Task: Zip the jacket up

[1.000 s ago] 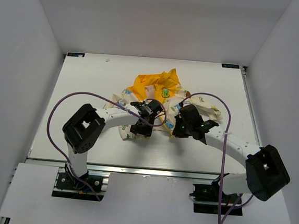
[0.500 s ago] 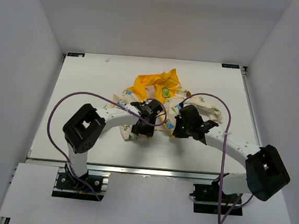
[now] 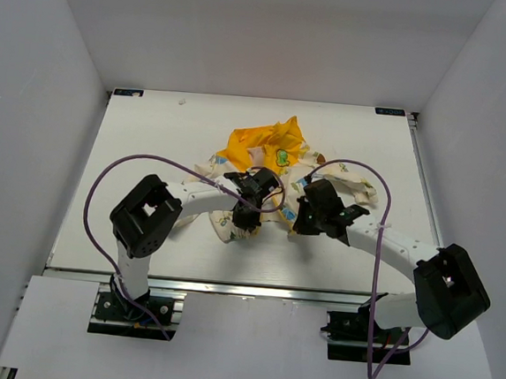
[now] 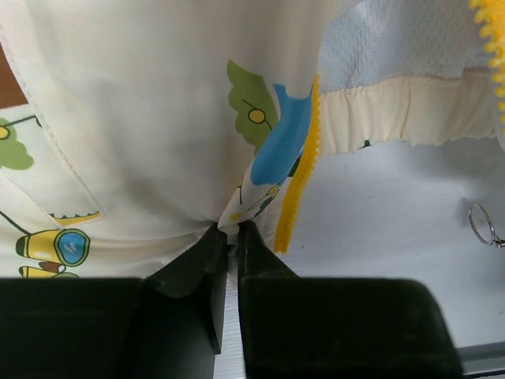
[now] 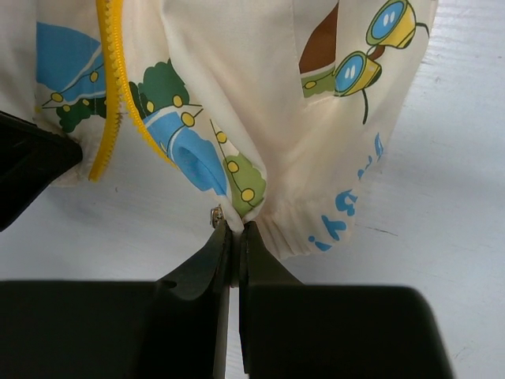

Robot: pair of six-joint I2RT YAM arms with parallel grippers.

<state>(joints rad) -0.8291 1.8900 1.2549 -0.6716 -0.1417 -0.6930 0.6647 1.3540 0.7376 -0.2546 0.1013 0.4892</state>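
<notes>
top external: jacket (image 3: 221, 226) points hood (image 3: 259, 146) far (yellow); left pincer (image 4: 229, 231), right pincer (image 5: 234, 227) each pinch its hem (image 5: 316, 229).

You have bright, even light from above: the white worktop (image 3: 133, 143) carries only faint, soft shadows under the arms (image 3: 199, 198). Both wrist views hold the jacket (image 4: 158, 118) sharp, its cream cloth near glare, while the left end effector (image 4: 230, 235) and right end effector (image 5: 234, 233) read as flat black.
</notes>
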